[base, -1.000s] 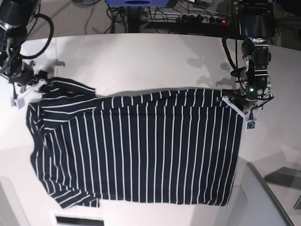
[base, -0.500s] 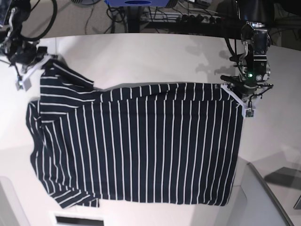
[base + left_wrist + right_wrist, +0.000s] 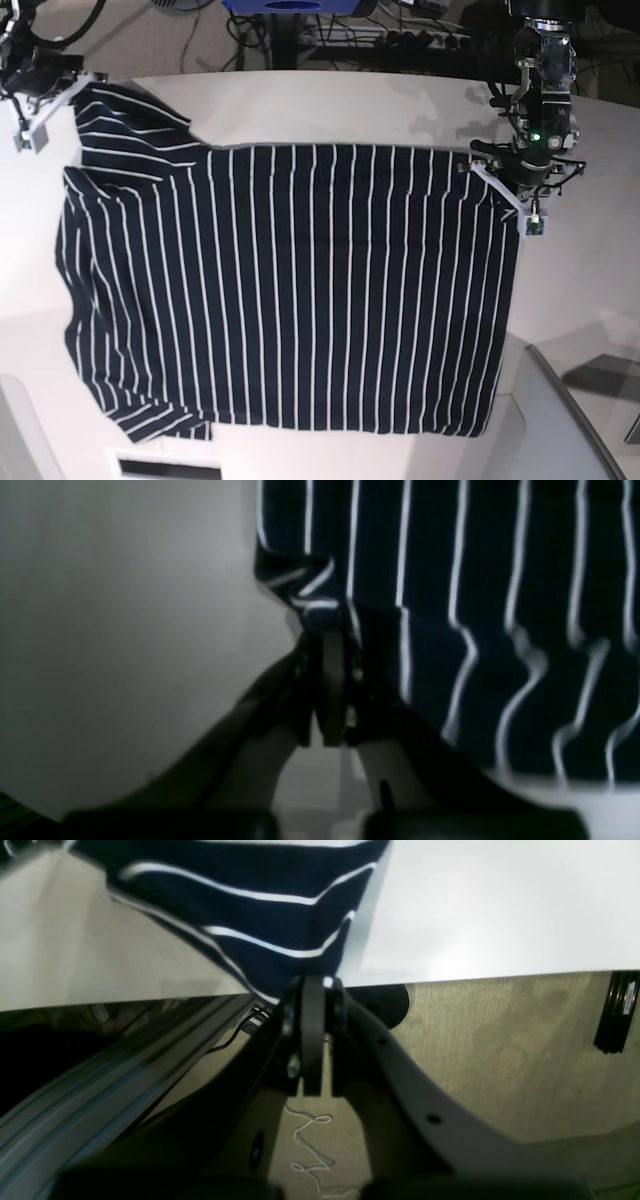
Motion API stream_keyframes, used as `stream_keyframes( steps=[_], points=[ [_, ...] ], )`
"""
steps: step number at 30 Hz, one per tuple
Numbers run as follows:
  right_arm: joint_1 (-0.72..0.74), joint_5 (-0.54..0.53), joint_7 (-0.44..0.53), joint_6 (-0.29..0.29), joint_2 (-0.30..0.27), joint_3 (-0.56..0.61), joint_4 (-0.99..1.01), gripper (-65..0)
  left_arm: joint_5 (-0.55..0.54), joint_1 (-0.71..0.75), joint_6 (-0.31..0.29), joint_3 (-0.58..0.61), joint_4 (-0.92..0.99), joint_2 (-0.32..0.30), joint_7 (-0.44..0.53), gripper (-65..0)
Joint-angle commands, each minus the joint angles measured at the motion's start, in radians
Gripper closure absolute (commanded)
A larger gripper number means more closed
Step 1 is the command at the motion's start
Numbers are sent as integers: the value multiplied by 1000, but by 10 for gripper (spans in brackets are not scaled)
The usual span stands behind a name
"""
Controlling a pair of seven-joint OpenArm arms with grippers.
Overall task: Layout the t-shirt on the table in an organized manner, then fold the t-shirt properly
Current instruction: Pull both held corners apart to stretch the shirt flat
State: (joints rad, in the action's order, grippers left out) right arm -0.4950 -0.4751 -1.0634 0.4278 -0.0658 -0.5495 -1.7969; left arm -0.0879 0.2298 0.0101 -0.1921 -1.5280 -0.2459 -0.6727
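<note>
base view: shirt hem corner to sleeve, both ends mine

my right pincer (image 3: 72, 92) is clenched on the shirt (image 3: 330, 300), drawing its sleeve towards the desk's (image 3: 400, 110) far edge; my left pincer (image 3: 510, 205) grips the opposite corner. the body lies between them, on the near side, stripes running near to far. the right is nearer the bunched sleeve. metal bars (image 3: 150, 1080) beyond the edge could snag my right arm.

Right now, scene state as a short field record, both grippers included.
garment: dark navy t-shirt with thin white stripes, spread out, not folded
surface: smooth white table
left gripper: shut on the shirt's upper edge
right gripper: shut on a shirt corner
lower-left corner in base view: crumpled, stripes slanting
</note>
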Motion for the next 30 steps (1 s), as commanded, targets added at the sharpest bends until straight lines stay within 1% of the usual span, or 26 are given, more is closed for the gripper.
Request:
stream_keyframes(
  steps=[1, 4, 7, 9, 12, 22, 23, 24, 27, 28, 30],
  points=[
    [-11, -15, 4, 3, -9, -4, -36, -5, 4, 7, 8, -28, -27, -7, 12, 0],
    [-37, -15, -47, 3, -9, -8, -86, -5, 20, 33, 8, -71, -42, 3, 12, 0],
    [-41, -15, -68, 4, -9, 1, -102, -5, 58, 64, 8, -70, -29, 10, 17, 0],
    [-40, -15, -73, 4, -4, 1, -102, -5, 78, 75, 8, -76, -15, 38, 20, 0],
    [-40, -15, -74, 4, -2, 1, -102, -5, 99, 85, 8, -77, -12, 61, 20, 0],
    [-58, -15, -67, 6, -4, 1, -102, -5, 93, 142, 8, -93, -24, 82, 17, 0],
    [-58, -15, -67, 6, -4, 1, -102, -5, 93, 153, 8, -109, -33, 89, 17, -49],
    [-58, -15, -67, 6, -4, 1, -102, -5, 93, 162, 8, -128, -49, 104, 17, -128],
    [-58, -14, -67, 6, -6, 3, -102, -5, 93, 201, 6, -197, -121, 135, 17, -337],
    [-58, -14, -67, 6, -6, 3, -102, -5, 93, 213, 4, -217, -147, 144, 17, -392],
    [-58, -14, -67, 6, -6, 3, -102, -5, 93, 239, 3, -251, -193, 153, 14, -466]
  ],
)
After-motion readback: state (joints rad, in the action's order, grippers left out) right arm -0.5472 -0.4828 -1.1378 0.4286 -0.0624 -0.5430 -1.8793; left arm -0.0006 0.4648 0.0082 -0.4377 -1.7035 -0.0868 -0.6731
